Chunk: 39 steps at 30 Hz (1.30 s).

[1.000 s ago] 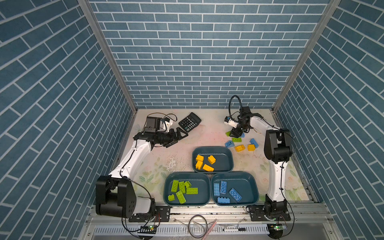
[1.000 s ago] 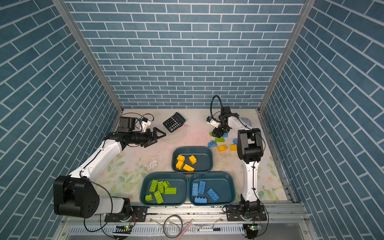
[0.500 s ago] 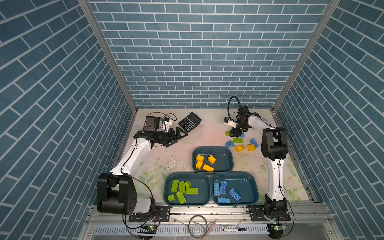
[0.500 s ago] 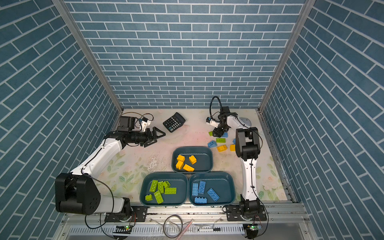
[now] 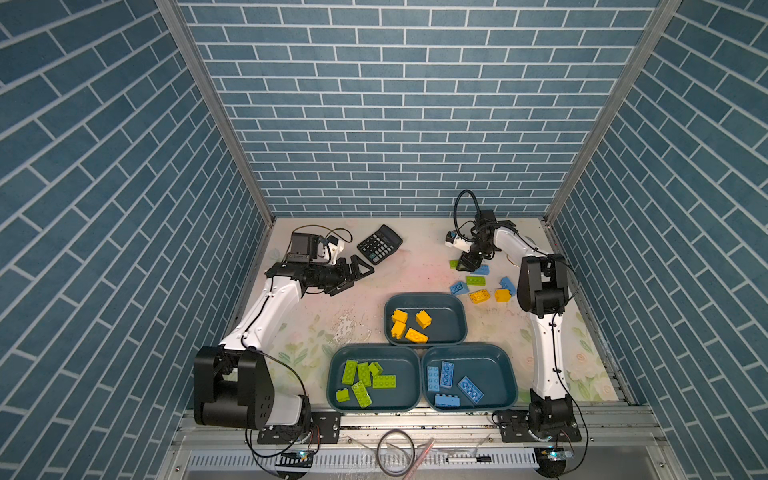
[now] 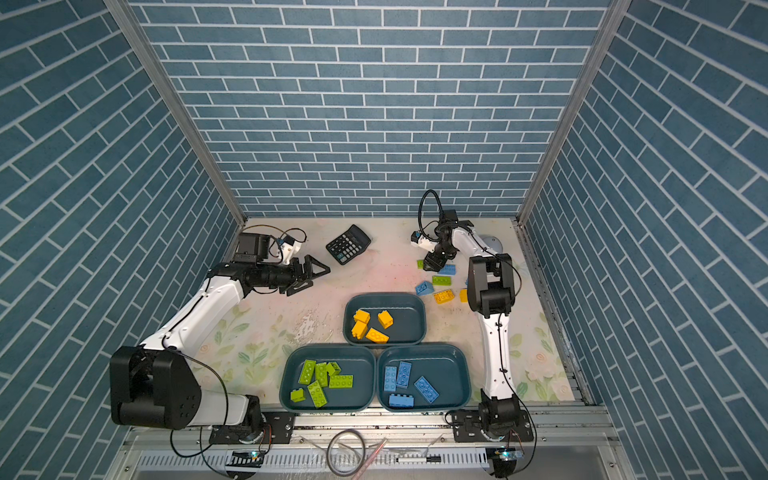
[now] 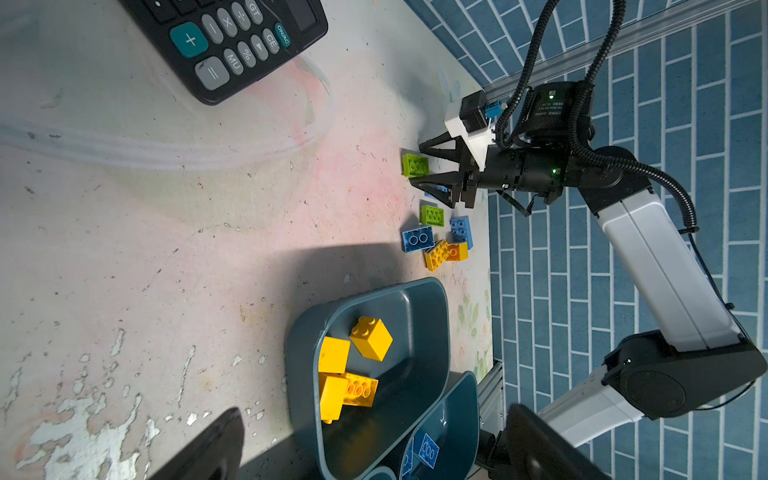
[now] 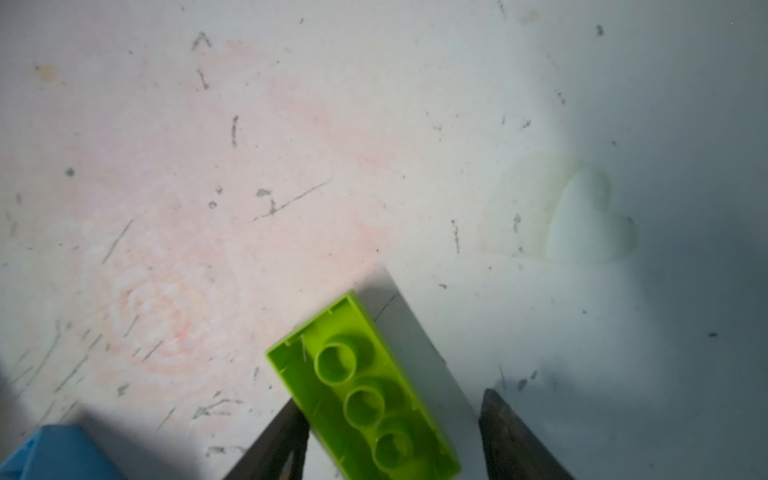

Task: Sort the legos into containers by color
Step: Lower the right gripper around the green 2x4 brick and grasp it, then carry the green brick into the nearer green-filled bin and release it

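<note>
Very little has moved since the earlier frames. The right arm's elbow has swung slightly leftward in both top views, and the right gripper (image 7: pixel 417 164) has kept its place at the far right of the table (image 5: pixel 324 316), its jaws drawn in a shade.

It sits low over a green brick (image 8: pixel 361 395) that lies underside up (hollow tubes showing). In the right wrist view one finger (image 8: pixel 282 436) touches the brick's long edge. The other finger (image 8: pixel 515 436) stands off it with bare table between. The jaws are about half open, straddling the brick without clamping it.

The left gripper (image 5: pixel 355 279) hovers over the table near the calculator (image 5: pixel 380 244). Its jaws are spread wide, holding nothing and touching nothing.

Seven loose bricks (image 5: pixel 476 280) lie close by the right gripper: three blue, two green, two yellow.

The three trays sit together at the near middle of the table:
- The far tray (image 5: pixel 453 307) holds four yellow bricks.
- The left tray (image 5: pixel 403 401) holds six green.
- The right tray (image 5: pixel 498 365) holds four blue.
</note>
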Each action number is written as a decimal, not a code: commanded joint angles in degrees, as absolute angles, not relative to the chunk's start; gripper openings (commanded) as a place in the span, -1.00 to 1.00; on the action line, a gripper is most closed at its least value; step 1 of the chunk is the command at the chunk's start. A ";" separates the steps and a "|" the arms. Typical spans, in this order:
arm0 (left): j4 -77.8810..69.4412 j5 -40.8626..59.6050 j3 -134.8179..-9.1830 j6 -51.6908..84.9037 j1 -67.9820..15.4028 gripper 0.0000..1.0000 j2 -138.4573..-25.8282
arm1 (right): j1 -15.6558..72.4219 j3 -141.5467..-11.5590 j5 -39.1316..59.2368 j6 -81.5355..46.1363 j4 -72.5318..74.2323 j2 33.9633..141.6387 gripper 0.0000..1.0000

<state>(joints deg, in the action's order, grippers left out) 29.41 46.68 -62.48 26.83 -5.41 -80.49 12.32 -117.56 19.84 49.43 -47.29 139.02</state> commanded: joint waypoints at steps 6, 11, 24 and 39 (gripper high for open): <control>32.34 47.73 -63.28 24.07 -4.31 0.99 -79.64 | 12.57 -120.45 23.20 50.24 -56.05 142.72 -0.07; 31.82 47.85 -62.93 24.14 -4.22 0.99 -79.60 | 12.59 -121.37 23.55 49.80 -56.98 142.66 -0.33; 30.10 47.77 -62.84 25.07 -4.22 0.99 -79.48 | 14.83 -106.11 28.98 42.80 -45.54 122.51 -0.51; 28.33 44.16 -61.81 27.65 -4.20 0.99 -80.75 | 37.77 -69.74 35.77 31.53 -31.99 90.85 -0.50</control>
